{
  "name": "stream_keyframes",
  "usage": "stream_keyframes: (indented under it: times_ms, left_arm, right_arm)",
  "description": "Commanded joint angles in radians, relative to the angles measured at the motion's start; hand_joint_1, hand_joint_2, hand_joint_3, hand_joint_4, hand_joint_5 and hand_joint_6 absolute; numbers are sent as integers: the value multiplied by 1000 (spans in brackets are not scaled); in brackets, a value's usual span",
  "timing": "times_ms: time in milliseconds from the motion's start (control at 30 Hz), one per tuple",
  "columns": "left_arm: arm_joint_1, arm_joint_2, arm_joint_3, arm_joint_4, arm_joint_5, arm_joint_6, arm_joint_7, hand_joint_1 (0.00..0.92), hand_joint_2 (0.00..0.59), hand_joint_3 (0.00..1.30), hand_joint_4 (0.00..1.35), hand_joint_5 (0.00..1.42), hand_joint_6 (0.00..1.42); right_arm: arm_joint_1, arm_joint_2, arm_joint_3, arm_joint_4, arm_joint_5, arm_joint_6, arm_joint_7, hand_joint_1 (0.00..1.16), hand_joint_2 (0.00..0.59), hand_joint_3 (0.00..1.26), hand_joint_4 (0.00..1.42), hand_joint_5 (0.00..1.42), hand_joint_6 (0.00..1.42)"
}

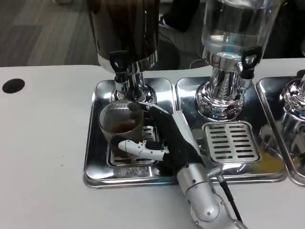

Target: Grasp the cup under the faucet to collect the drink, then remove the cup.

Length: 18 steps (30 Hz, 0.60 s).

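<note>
At centre frame the right hand wraps its fingers around the ribbed clear plastic cup, holding it on the steel drip tray directly beneath the dark dispenser's black-handled faucet, so brown drink lands inside it.

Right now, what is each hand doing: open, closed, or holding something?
Right hand: wrapped around the cup under the dark dispenser's faucet, holding it.
Left hand: cannot be told from this picture.
</note>
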Motion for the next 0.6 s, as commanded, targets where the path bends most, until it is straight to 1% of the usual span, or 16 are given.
stream_keyframes:
  times_ms: [33,267,600]
  left_arm:
    - [-6,14,10,2,-14,11,-17,0,83,390,284,358,515]
    - [-15,16,2,5,-14,18,-24,0,83,390,284,366,515]
    - [-25,15,-5,15,-10,21,-26,0,84,390,291,369,515]
  right_arm:
    - [13,62,-9,12,9,-30,-20,774,93,368,369,356,135]
    - [20,60,-14,12,12,-43,-21,776,93,404,390,375,158]
    - [29,50,-27,-9,23,-50,-15,776,93,416,397,391,176]
